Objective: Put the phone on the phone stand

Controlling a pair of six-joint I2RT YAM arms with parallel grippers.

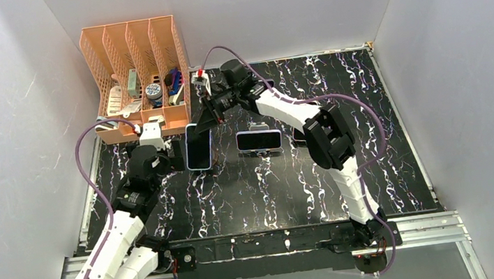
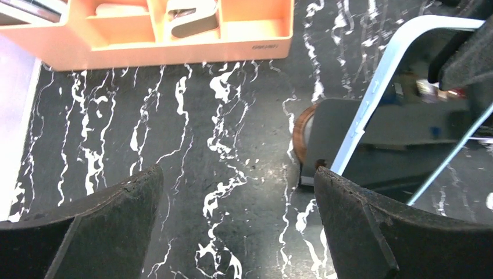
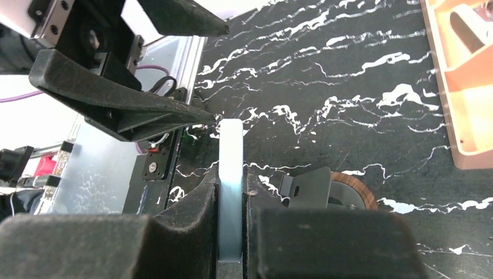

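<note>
- The right end effector (image 3: 231,195) clamps the pale blue phone (image 3: 231,145) by its edges, upright, just beside the phone stand (image 3: 311,189).
- The left end effector (image 2: 238,192) stands wide apart nearby, holding nothing.

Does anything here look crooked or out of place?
Only the blue phone: it leans tilted by the stand, pinched edgewise by the right fingers, not visibly seated. Nothing looks spilled or broken.

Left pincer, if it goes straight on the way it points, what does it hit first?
The left pincer would probably meet the orange organizer first. Depth unclear.
</note>
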